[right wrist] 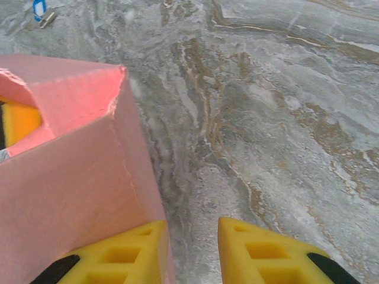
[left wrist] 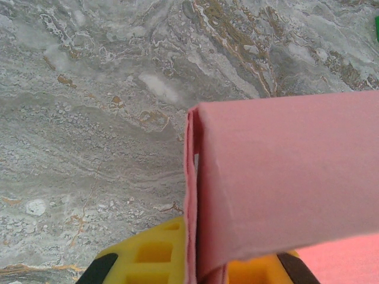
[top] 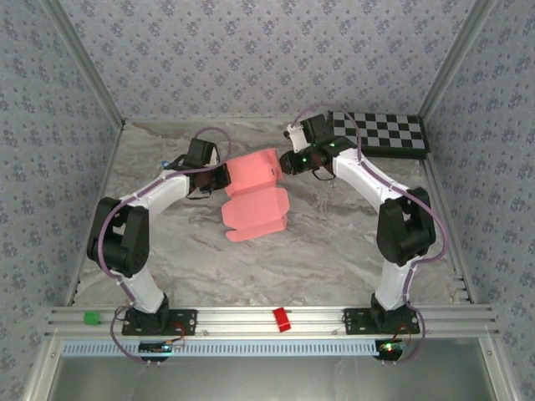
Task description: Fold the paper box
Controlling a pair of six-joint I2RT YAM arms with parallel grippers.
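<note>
The pink paper box (top: 255, 199) lies mid-table, partly folded, with one panel raised at the back and a flap spread toward the front. My left gripper (top: 220, 178) is at its left edge. In the left wrist view that gripper (left wrist: 207, 255) is shut on an upright wall of the paper box (left wrist: 284, 177), a yellow finger (left wrist: 142, 254) on each side of the card. My right gripper (top: 288, 163) is at the box's back right corner. Seen from the right wrist, it (right wrist: 190, 229) stands open over bare table, its left finger (right wrist: 118, 254) against the side of the paper box (right wrist: 77, 177).
A checkerboard (top: 380, 134) lies at the back right. On the front rail sit a small red block (top: 282, 319) and a green block (top: 90, 317). A small blue item (right wrist: 39, 9) lies on the marbled table (top: 334, 242) beyond the box. Patterned walls close three sides.
</note>
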